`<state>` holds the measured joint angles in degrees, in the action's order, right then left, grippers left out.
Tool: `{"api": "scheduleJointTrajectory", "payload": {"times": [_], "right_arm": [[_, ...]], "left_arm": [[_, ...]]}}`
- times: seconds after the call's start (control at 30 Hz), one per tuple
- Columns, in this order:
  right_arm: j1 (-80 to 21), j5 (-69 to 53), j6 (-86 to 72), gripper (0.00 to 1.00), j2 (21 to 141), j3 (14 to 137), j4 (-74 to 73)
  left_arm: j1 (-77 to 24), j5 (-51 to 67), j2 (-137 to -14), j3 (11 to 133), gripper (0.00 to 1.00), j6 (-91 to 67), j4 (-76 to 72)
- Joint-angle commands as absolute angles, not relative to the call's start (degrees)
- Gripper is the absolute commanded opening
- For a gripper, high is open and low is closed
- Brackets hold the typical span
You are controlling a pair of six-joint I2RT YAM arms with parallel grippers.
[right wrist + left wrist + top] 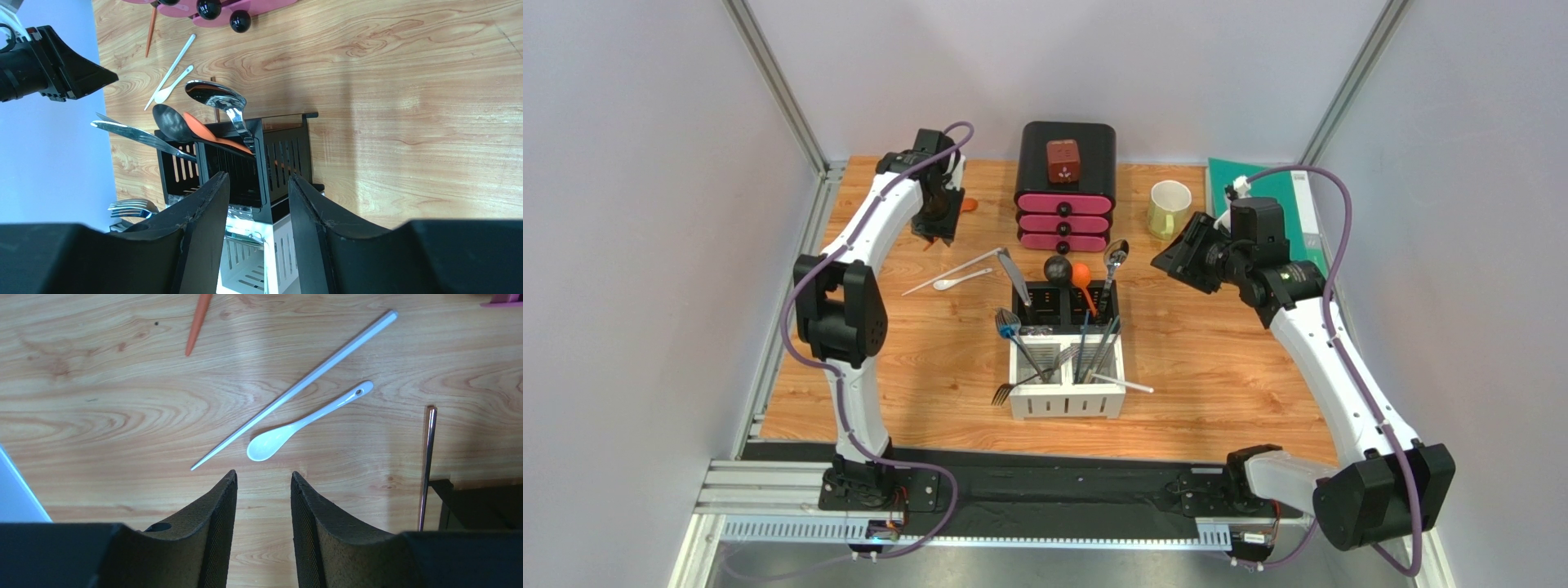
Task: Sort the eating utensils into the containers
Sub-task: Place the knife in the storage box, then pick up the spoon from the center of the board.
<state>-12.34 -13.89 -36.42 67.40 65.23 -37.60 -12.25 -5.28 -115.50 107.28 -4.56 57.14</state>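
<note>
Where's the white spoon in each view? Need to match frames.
Top external: white spoon lies centre-left, left of the caddy.
Left wrist: spoon near frame centre.
Right wrist: spoon upper left, small.
Shared landmark: the white chopstick lying alongside it.

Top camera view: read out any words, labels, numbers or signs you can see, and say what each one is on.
No text can be read in any view.
Pale marks on the red block atop the drawer box: too small to read.
No print shows on the mug or the caddy.
</note>
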Motion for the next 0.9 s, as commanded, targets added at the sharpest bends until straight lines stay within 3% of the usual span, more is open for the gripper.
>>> {"api": "scheduleJointTrajectory", "payload": {"times": [0.0,0.27,0.7,0.87], "right_arm": [[-11.9,-14.5,-36.5,0.46,66.2,64.6,-37.9],[-11.7,-15.7,-37.2,0.46,67.8,64.4,-37.9],[-11.6,-16.3,-36.5,0.45,67.6,64.1,-39.6],[-11.2,-16.2,-35.8,0.45,68.3,64.9,-40.8]], "left_arm": [[-12.7,-1.1,-116.4,103.6,0.45,1.3,53.6],[-12.6,3.6,-117.0,93.4,0.45,-3.1,46.1],[-14.2,0.9,-122.4,98.6,0.47,3.0,46.7],[-14.1,0.1,-124.5,101.0,0.4,3.5,47.7]]}}
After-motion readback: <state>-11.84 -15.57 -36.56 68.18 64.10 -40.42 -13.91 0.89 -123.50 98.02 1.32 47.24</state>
